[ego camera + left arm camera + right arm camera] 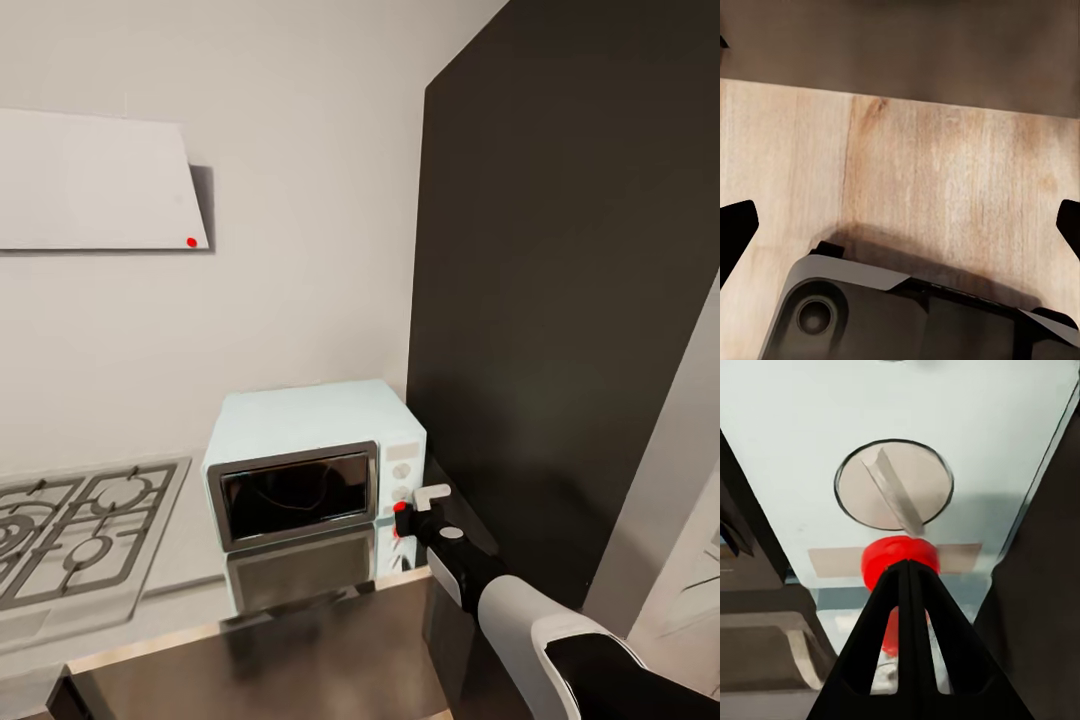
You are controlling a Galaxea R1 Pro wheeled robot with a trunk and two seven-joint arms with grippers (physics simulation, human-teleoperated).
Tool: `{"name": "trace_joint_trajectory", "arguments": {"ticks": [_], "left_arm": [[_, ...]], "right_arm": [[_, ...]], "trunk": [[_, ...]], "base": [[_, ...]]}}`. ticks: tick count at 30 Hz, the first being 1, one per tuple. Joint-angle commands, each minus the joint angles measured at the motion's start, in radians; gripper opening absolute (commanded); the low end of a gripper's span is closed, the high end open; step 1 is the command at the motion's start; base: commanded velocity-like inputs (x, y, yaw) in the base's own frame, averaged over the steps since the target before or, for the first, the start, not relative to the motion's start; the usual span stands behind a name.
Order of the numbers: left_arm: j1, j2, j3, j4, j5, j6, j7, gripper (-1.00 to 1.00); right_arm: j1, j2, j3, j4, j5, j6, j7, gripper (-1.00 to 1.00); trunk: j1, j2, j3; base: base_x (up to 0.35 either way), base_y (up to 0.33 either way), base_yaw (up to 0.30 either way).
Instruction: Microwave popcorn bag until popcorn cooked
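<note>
The pale mint-blue microwave (300, 440) stands on the grey countertop (185, 605) with its dark glass door shut. My right gripper (404, 517) is shut, and its joined fingertips (906, 574) rest against a red button (881, 556) at the bottom of the cream panel, just below a round knob (894, 484). The popcorn bag and the popcorn are out of view. In the left wrist view my left gripper (900, 229) is open over a wooden floor (945, 180), with nothing between its dark fingertips (736, 229).
A gas hob (75, 535) lies left of the microwave, under a slanted white hood (95, 180). A tall dark cabinet (570, 300) rises right beside the microwave. The robot's grey base (870, 315) shows below the left gripper.
</note>
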Motion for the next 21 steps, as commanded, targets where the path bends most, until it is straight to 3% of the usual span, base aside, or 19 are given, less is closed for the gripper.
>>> {"name": "trace_joint_trajectory", "arguments": {"ticks": [1,21], "left_arm": [[0.000,-0.001,0.007,0.001,0.002,-0.001,-0.007,1.00],[0.000,0.000,0.007,0.001,0.002,-0.002,-0.008,1.00]], "right_arm": [[0.000,0.000,0.002,0.001,0.005,-0.003,0.000,-1.00],[0.031,0.001,0.003,0.002,0.005,-0.004,0.000,-1.00]], "trunk": [[0.001,-0.001,0.000],[0.001,-0.001,0.000]], "base": [[0.078,0.000,0.000],[0.006,0.000,0.000]]}}
